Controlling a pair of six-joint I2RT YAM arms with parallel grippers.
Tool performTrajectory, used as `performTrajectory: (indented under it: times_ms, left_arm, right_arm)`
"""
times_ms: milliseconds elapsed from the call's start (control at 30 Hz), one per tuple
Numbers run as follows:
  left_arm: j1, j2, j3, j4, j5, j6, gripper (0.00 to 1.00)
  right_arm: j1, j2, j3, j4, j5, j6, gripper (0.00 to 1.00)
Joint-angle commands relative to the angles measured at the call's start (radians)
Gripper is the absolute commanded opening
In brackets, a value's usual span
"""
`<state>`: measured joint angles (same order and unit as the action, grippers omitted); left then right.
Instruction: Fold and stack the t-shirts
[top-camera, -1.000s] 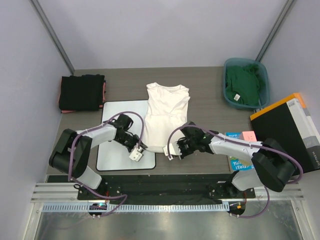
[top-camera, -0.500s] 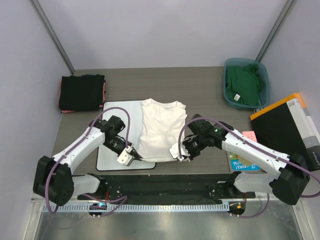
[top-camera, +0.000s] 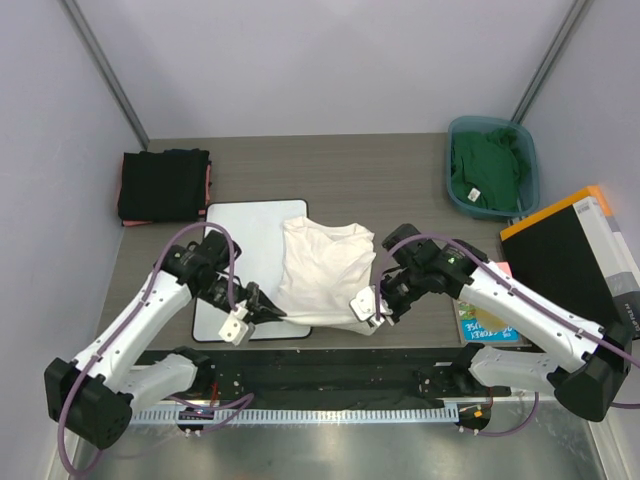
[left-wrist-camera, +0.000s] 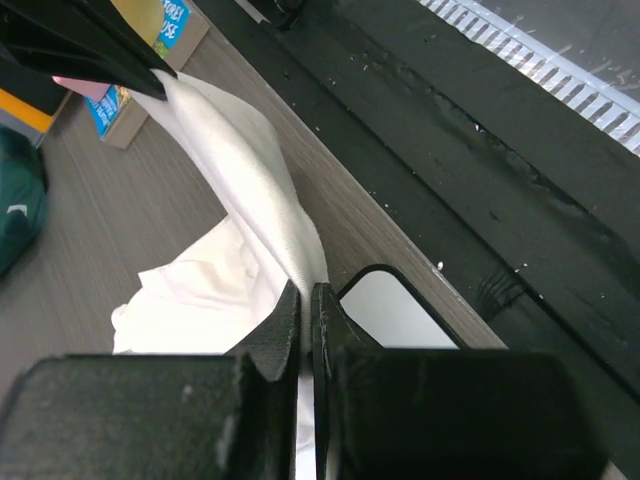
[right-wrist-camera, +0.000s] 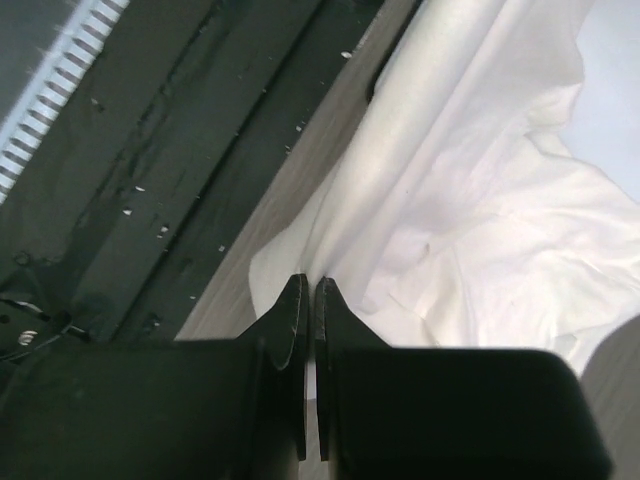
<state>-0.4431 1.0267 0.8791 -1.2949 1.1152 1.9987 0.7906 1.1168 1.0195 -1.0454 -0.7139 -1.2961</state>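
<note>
A white t-shirt (top-camera: 325, 270) lies rumpled in the middle of the table, its near hem lifted and stretched between both grippers. My left gripper (top-camera: 268, 313) is shut on the hem's left corner, over the white board (top-camera: 240, 235). My right gripper (top-camera: 368, 312) is shut on the hem's right corner. The shirt shows in the left wrist view (left-wrist-camera: 240, 200) and in the right wrist view (right-wrist-camera: 480, 200). A stack of black shirts (top-camera: 163, 184) with a pinkish-red one under it sits at the far left. A green shirt (top-camera: 487, 165) fills the tub.
A teal tub (top-camera: 526, 150) stands at the far right. A black and orange box (top-camera: 580, 265) and a blue booklet (top-camera: 478, 322) lie at the right edge. The black front rail (top-camera: 320, 365) runs along the near table edge.
Both grippers have pulled the shirt's hem toward the near edge and lifted it. The shirt has slid nearer and bunched up. Both arms have drawn back.
</note>
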Motion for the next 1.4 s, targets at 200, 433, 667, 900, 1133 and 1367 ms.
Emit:
performTrajectory:
  times_ms: [200, 433, 667, 900, 1133, 1367]
  left_arm:
    - [0.007, 0.104, 0.101, 0.274, -0.055, -0.170, 0.00]
    - [0.062, 0.206, 0.152, 0.325, -0.069, -0.126, 0.00]
    - [0.133, 0.309, 0.167, 0.491, -0.086, -0.135, 0.00]
    - [0.164, 0.463, 0.222, 0.649, -0.094, -0.140, 0.00]
    - [0.167, 0.590, 0.297, 0.686, -0.083, -0.133, 0.00]
    - [0.193, 0.699, 0.371, 0.704, -0.092, -0.106, 0.00]
  right_arm:
    - [-0.096, 0.034, 0.068, 0.131, 0.298, -0.095, 0.01]
    - [-0.123, 0.055, 0.042, 0.293, 0.382, -0.147, 0.01]
    - [-0.159, 0.132, 0.047, 0.419, 0.399, -0.178, 0.01]
    - [-0.211, 0.210, 0.051, 0.502, 0.390, -0.201, 0.01]
    - [-0.249, 0.282, 0.025, 0.634, 0.390, -0.193, 0.01]
    - [-0.284, 0.383, 0.034, 0.743, 0.386, -0.183, 0.01]
